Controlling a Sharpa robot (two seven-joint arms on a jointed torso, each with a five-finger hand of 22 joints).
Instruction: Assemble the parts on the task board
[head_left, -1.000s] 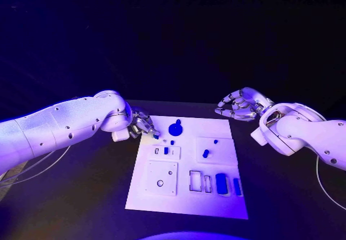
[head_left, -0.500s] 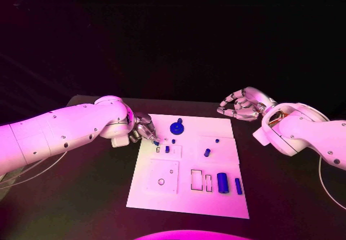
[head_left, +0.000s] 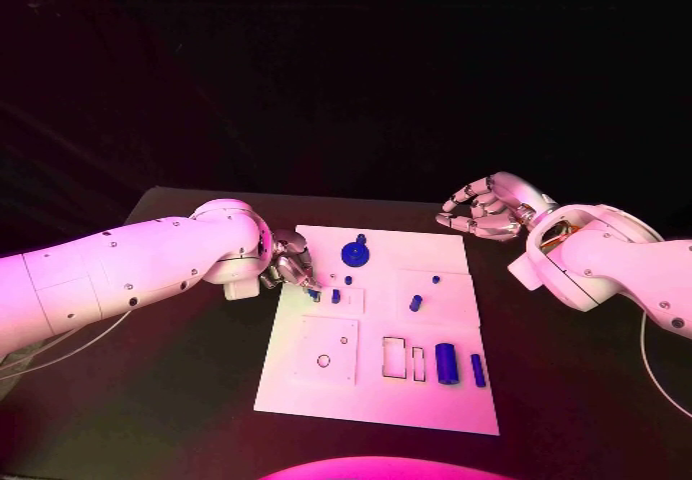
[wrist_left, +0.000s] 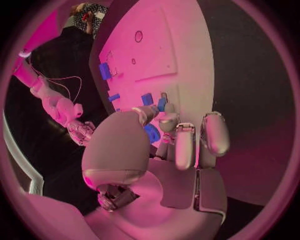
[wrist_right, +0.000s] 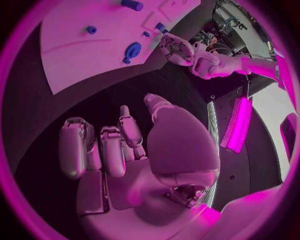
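The task board (head_left: 378, 330) lies lengthwise on the black table (head_left: 173, 370), its long axis running away from the robot, between the two arms. The left hand (head_left: 290, 262) sits at the board's far left edge, fingers curled down around a small blue part (head_left: 313, 294); whether it actually pinches that part I cannot tell, since the left wrist view shows the blue piece (wrist_left: 162, 104) only at the fingertips. The right hand (head_left: 488, 210) hovers off the board's far right corner, fingers curled on nothing, well apart from every piece. The left hand is plainly nearer, so the coming move looks to be its own.
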